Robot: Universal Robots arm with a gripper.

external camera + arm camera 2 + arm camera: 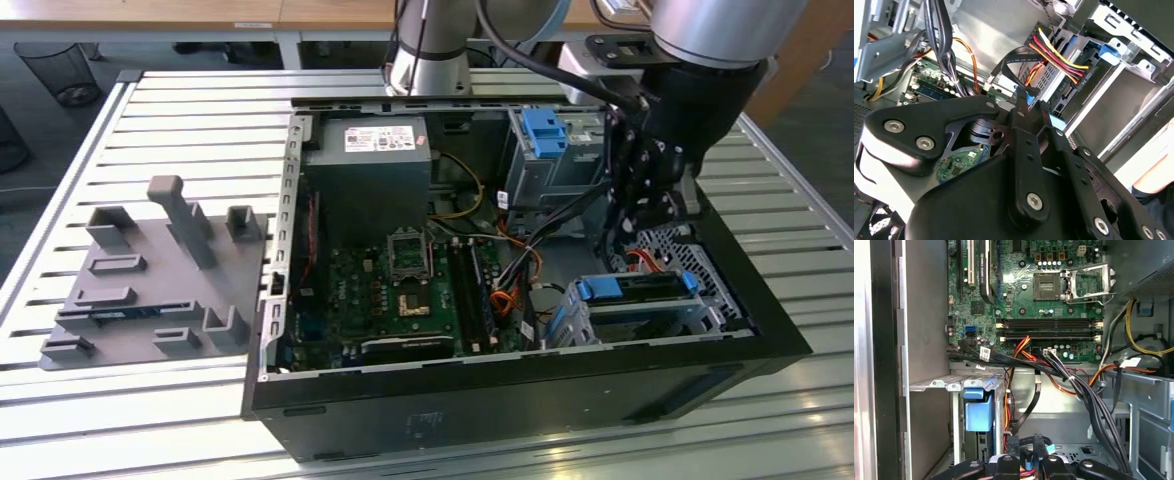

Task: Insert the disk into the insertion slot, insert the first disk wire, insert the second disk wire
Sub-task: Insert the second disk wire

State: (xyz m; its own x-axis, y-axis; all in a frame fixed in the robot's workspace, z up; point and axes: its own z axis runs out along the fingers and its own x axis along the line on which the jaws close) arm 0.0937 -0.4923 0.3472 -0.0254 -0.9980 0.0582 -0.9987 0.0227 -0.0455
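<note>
Nearest in the exterior view is the black front wall of the open computer case [534, 400], which lies on its side on the slatted metal table [174, 130]. Just behind that wall, at the case's near right corner, the disk [638, 288] sits inside the insertion slot [667, 322]. Its blue carrier shows along the top of the low perforated cage. In the first wrist view the same blue carrier [978, 410] stands between the cage's silver rails.

The claw [643, 243] hangs just above and behind the disk, reaching down into the case from the arm [707, 40]. In the second wrist view a bundle of yellow, red and black wires [1061, 60] ends in a black plug seated against the disk's edge. Beside it a black flat wire [1011, 55] loops down to the claw [1024, 102]. The fingertips there are drawn close together around a small blue connector [1021, 97] at that wire's end. They are not yet pinching it, and the connector itself is partly hidden by the claw's own links. The first wrist view shows the claw [1026, 460] with the same blue piece between its tips.

Further in lies the green motherboard [400, 290]. Left of the case, a grey fixture plate [147, 290] rests on the table. At the far end of the case stand the grey power supply [374, 170] and, to its right, a taller cage with a blue tab [541, 135].
</note>
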